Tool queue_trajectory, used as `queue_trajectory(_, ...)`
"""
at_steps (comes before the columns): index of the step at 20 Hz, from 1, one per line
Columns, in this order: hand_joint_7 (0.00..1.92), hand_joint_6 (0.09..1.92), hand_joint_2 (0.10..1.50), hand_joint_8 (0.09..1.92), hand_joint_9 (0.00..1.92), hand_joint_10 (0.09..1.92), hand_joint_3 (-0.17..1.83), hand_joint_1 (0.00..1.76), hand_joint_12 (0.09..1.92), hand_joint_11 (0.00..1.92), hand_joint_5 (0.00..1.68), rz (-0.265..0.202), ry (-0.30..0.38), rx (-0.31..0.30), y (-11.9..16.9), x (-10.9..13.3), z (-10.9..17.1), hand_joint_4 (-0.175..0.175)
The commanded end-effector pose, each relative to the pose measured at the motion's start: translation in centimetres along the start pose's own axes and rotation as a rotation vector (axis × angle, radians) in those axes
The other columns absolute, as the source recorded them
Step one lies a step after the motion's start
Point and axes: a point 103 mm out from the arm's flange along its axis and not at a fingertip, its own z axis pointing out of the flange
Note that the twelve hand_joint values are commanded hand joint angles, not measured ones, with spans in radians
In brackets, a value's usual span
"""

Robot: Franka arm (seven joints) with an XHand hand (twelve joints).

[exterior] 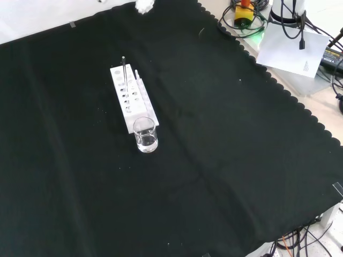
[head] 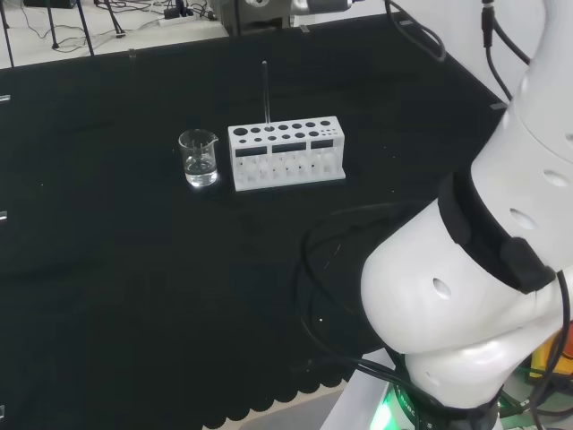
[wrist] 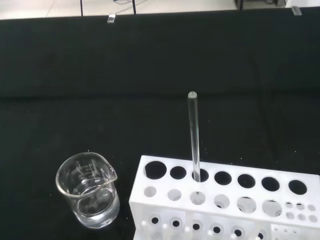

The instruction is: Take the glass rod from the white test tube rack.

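You're looking past the palm at the glass rod, dead ahead of the wrist camera and standing well clear of it, with open black cloth behind. Whether the hand is released, clenched or grasping anything you cannot tell from these views. The rod stands in the white test tube rack, in the third large hole from the rack's beaker end, in the row of bigger holes; its foot shows through the smaller hole in the plate beneath. Its long axis runs straight up and down, rounded tip on top, and most of its length rises above the rack. In the head view the rod rises as a thin dark line from the rack, with the arm's white links big at the right and well apart from it. In the front view the rod sticks up from the near half of the rack. Just beside the rack's end sits a small glass beaker, spout on its rim, with clear liquid in its lower part. The rack's other holes look empty.
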Motion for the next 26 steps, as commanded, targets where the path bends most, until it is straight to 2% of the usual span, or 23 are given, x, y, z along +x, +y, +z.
queue_trajectory(1, 0.00, 0.09, 1.23, 0.63, 0.00, 0.84, -0.17, 0.65, 1.29, 0.00, 0.10, -0.011, -0.002, 0.006, 2.2, -0.8, 2.0, -0.175)
queue_trajectory(14, 0.00, 0.09, 1.23, 0.75, 0.00, 0.93, -0.17, 0.64, 1.34, 0.00, 0.12, -0.028, -0.011, 0.036, 3.0, 0.2, 7.1, -0.175)
queue_trajectory(26, 0.00, 0.09, 1.23, 0.82, 0.03, 0.95, -0.17, 0.63, 1.36, 0.00, 0.13, -0.014, -0.004, 0.100, 4.5, -1.4, 10.8, -0.175)
